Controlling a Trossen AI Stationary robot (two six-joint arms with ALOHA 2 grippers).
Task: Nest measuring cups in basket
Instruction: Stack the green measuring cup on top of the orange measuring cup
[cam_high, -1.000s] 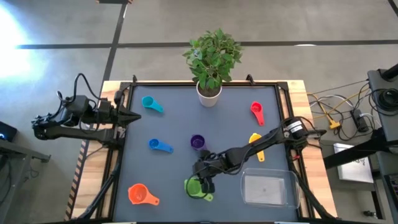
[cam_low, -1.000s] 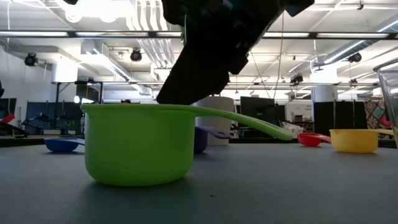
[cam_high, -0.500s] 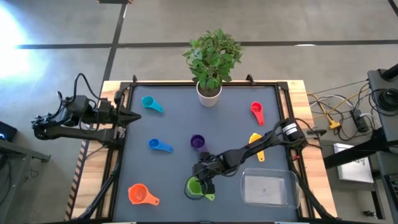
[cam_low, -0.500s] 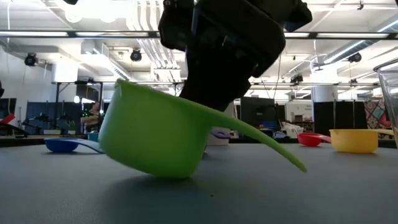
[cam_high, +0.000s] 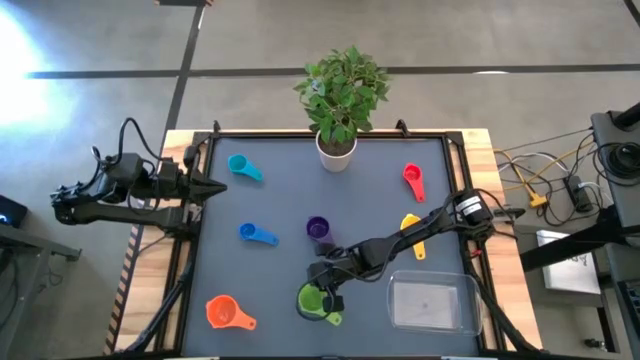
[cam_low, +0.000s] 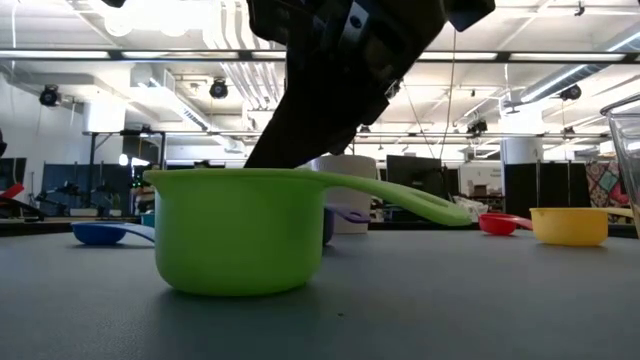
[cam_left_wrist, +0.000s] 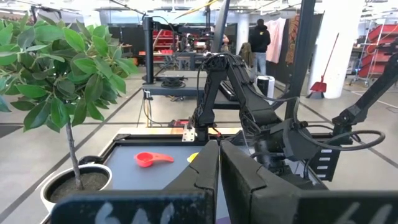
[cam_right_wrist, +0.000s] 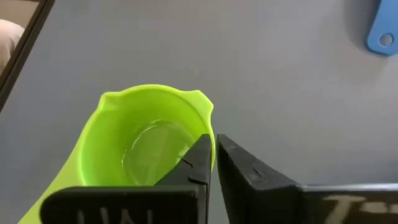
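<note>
Right gripper (cam_high: 331, 287) is at the green cup (cam_high: 313, 301), front-middle of the table (cam_high: 280, 200), just left of the basket (cam_high: 430, 305). In the right wrist view the fingers (cam_right_wrist: 200, 163) are together, pinching the cup's rim wall: one finger inside the bowl, the other outside. Low view shows the green cup sitting flat on the table, handle pointing toward the yellow cup (cam_low: 568, 225), with the gripper coming down onto its far rim.

Left gripper (cam_high: 218, 186) is parked at the table's left edge, high above the mat, fingers (cam_left_wrist: 205, 169) pressed together, holding nothing.

The basket sits at the front-right corner; I can see no cups in it.

Other cups, all loose on the table and apart from each other:
- teal (cam_high: 241, 166) back-left
- blue (cam_high: 254, 234) left of centre
- purple (cam_high: 317, 228) centre, just behind the right arm's wrist
- red (cam_high: 412, 178) back-right
- yellow (cam_high: 410, 224) right, partly under the right arm
- orange (cam_high: 224, 313) front-left

Potted plant (cam_high: 340, 95) stands at the back edge, middle.
</note>
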